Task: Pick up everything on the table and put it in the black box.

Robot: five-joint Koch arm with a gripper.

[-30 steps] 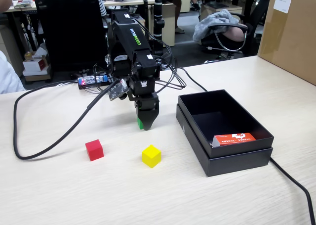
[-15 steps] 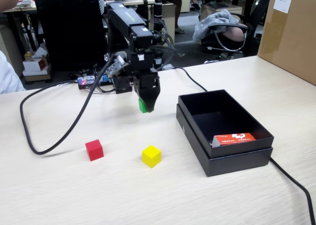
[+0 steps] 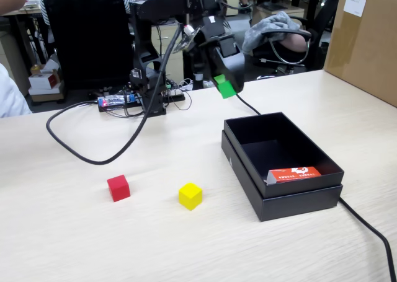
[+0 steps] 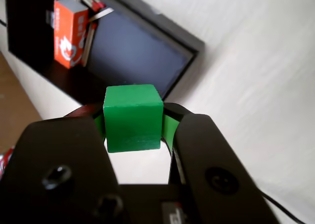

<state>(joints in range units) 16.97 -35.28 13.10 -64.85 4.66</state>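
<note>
My gripper (image 3: 226, 85) is raised high above the pale wood table (image 3: 74, 245), shut on the green cube (image 3: 225, 87). It hangs just behind and left of the black box (image 3: 291, 198) in the fixed view. In the wrist view the green cube (image 4: 133, 118) sits squeezed between both jaws, with the black box (image 4: 135, 51) below and ahead. The red cube (image 3: 118, 188) and the yellow cube (image 3: 190, 195) rest on the table, left of the box.
An orange-red packet (image 3: 294, 173) lies inside the box at its near end. A thick black cable (image 3: 93, 155) loops across the table's left. A brown carton (image 3: 366, 40) stands at the far right. Another cable (image 3: 372, 232) runs past the box's near right corner.
The arm has lifted the green cube from near the table up and to the right, toward the box's far corner. Red and yellow cubes have not moved.
</note>
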